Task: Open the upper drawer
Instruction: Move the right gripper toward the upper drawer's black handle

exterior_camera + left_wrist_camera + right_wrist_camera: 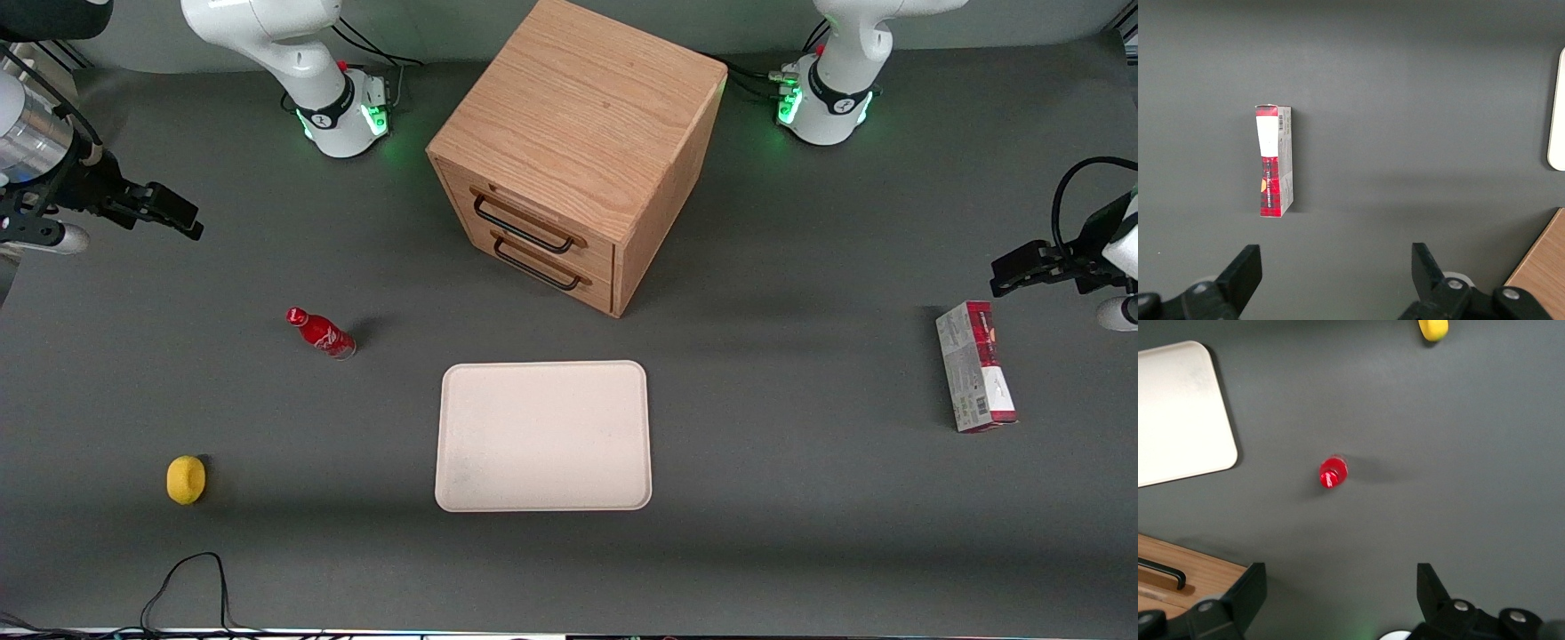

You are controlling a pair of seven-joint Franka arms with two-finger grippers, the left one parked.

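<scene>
Found on table [800,533]: wooden cabinet [582,116] standing farther from front camera than pale tray [543,436], both drawers apparently shut. Upper drawer [533,218] topmost of two, black wire handle [523,226] running lengthwise across its front. Noted toward working arm's end: red bottle [321,332] upright, yellow fruit [186,480], possibly a lemon. Carton [975,365] lying toward parked arm's end. Gripper [169,213] held above table, well apart from cabinet, fingers [1248,593] spread, holding nothing. Judged: handle lying sideways from fingertips toward cabinet; approach across handle's long axis required.
</scene>
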